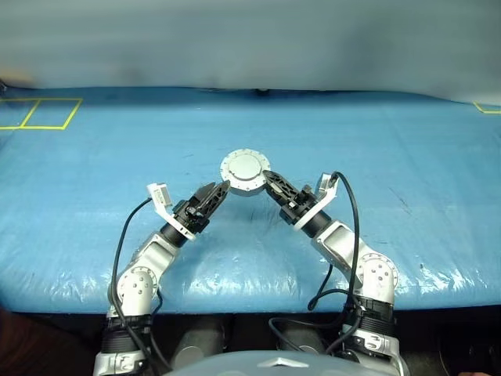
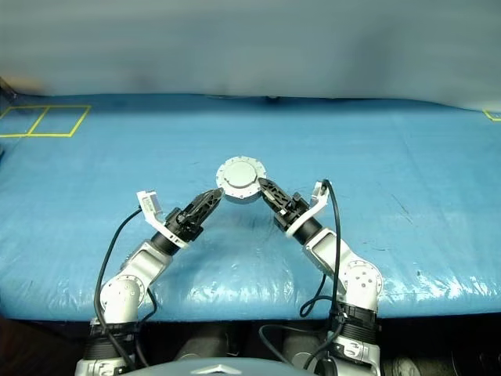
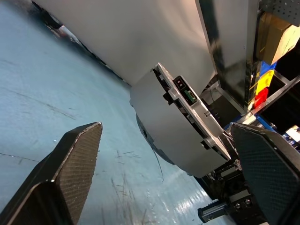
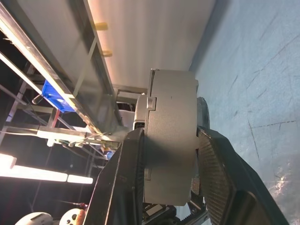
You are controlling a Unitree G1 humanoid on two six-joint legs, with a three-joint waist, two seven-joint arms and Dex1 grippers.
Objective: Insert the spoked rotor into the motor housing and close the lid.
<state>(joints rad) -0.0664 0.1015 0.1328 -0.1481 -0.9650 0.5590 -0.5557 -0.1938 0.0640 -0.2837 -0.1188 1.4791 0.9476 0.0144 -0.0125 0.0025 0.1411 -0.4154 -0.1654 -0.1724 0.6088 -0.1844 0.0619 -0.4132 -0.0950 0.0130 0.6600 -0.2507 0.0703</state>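
Up close, our right gripper (image 4: pixel 168 173) clamps the closed motor housing (image 4: pixel 171 136) by its two flat faces, one finger pressed on each side, the rim standing on edge between them. From the head we see the same round silver unit (image 1: pixel 245 171) held above the blue table cover (image 1: pixel 376 149), its plain lid (image 1: pixel 246 167) facing the camera. Our left gripper (image 1: pixel 221 190) sits just beside its lower left edge; the head views leave that gap unclear, but its own wrist camera shows the fingers (image 3: pixel 77 154) spread wide with the housing (image 3: pixel 173 131) between them, untouched. Yellow tape lines (image 1: pixel 47 113) mark the cover's far left corner.
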